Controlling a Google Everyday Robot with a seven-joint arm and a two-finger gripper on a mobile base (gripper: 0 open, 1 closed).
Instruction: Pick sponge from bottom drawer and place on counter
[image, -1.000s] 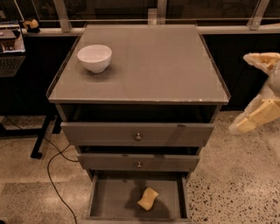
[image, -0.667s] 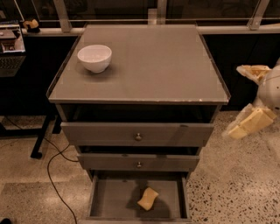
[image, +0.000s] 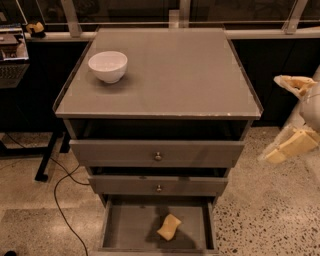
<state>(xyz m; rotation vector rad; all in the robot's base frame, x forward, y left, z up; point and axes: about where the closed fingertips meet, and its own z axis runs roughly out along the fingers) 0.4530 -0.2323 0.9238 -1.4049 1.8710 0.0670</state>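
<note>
The pale-yellow sponge (image: 169, 227) lies on the grey floor of the open bottom drawer (image: 130, 230), right of its middle. The counter (image: 170, 75) is the flat grey top of the cabinet. My gripper (image: 276, 119) is at the right edge of the view, to the right of the cabinet at about the height of the counter's front edge. Its cream-yellow fingers (image: 285, 150) are spread wide and hold nothing. It is well above and to the right of the sponge.
A white bowl (image: 107, 66) stands on the counter's left rear part. Two knobbed drawers (image: 157, 156) above the bottom one are pulled out slightly. A black cable (image: 60, 200) runs over the speckled floor at left. A desk leg (image: 47, 155) stands left of the cabinet.
My gripper has moved down and a little to the left, closer to the cabinet's right side. The sponge, drawers and bowl have not moved.
</note>
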